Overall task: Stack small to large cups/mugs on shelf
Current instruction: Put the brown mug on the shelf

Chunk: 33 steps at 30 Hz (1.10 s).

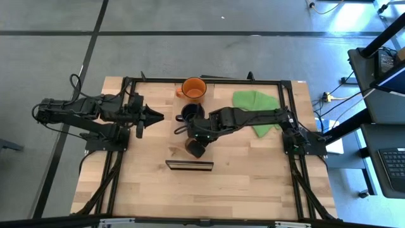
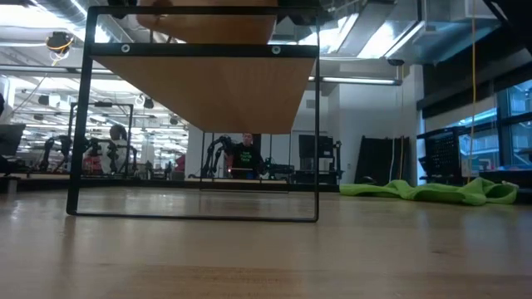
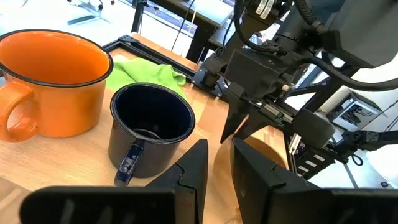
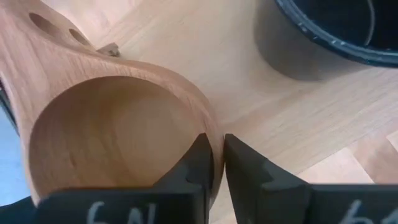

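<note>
The orange mug (image 1: 193, 88) stands at the table's far side, and the navy mug (image 1: 188, 114) stands just in front of it; both show in the left wrist view (image 3: 53, 81) (image 3: 152, 127). My right gripper (image 1: 196, 142) reaches in from the right and is shut on the light wooden cup (image 4: 118, 130), next to the navy mug (image 4: 336, 31). The shelf (image 1: 190, 165) stands under the mugs; its plank (image 2: 208, 91) rests on a black frame. My left gripper (image 3: 221, 171) waits left of the mugs, empty, its fingers all but together. My right gripper pinches the wooden cup's wall at the rim (image 4: 214, 134), on the side opposite the handle (image 4: 43, 28). One finger is inside the bowl and one is outside. The fingers slant down from the table's right. The cup is tilted; it is clear of the table.
A green cloth (image 1: 256, 104) lies at the far right of the table. A black frame rail (image 1: 209, 80) runs around the work area. Bare wood (image 1: 190, 196) lies in front of the shelf. A person shows far off in the room (image 2: 245, 154).
</note>
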Motion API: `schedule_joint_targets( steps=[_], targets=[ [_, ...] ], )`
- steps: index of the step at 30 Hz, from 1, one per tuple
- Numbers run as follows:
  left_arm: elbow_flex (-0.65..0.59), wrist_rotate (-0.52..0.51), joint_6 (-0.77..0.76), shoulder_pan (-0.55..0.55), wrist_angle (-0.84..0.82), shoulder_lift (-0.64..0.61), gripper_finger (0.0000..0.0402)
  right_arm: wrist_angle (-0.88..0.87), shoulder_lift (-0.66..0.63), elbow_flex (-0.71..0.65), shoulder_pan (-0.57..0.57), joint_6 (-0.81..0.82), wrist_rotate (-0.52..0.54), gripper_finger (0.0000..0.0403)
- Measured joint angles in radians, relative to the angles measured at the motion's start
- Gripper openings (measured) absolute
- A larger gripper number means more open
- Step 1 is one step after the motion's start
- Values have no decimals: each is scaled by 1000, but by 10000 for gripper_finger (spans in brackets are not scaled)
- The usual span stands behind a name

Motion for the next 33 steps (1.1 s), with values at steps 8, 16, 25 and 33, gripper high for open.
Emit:
schedule_joint_targets(
  steps=[8,16,25,33],
  targets=[
    [0,0,6,0,0,0,63,1,0,0,15,24,9,70],
    [0,0,7,0,0,0,63,22,0,0,19,32,9,65],
    [0,20,8,-1,0,0,63,21,-2,0,26,54,13,75],
    [0,20,8,-1,0,0,63,20,-2,0,27,54,24,77]
  ],
)
